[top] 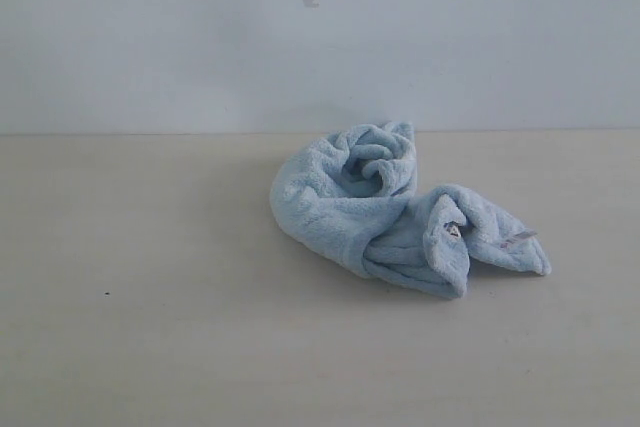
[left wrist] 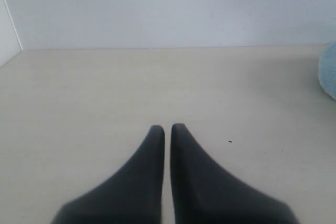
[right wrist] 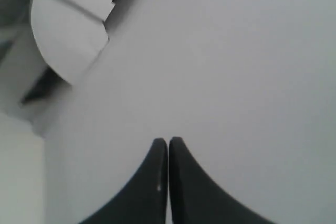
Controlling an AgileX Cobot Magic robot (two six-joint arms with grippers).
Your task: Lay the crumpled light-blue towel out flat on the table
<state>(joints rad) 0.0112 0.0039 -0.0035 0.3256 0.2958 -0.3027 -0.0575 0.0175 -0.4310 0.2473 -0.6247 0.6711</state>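
The fluffy pale light-blue terry towel [top: 370,212] lies in a crumpled, twisted heap on the wide plain beige table [top: 150,297], one end coiled up toward the grey-white wall [top: 150,37] behind it, the other folded over and trailing out to the side, where a small pale tag [top: 522,237] shows. No edge or corner is laid out flat, so by my reading the spreading has not begun and all of it is left.

Neither arm shows in the exterior view. The left black claw [left wrist: 167,128] is pressed together and empty, well above bare table well apart from the towel, whose edge just shows at the side. The right black claw [right wrist: 168,141] is also pressed together, holding nothing, with no towel in its view.
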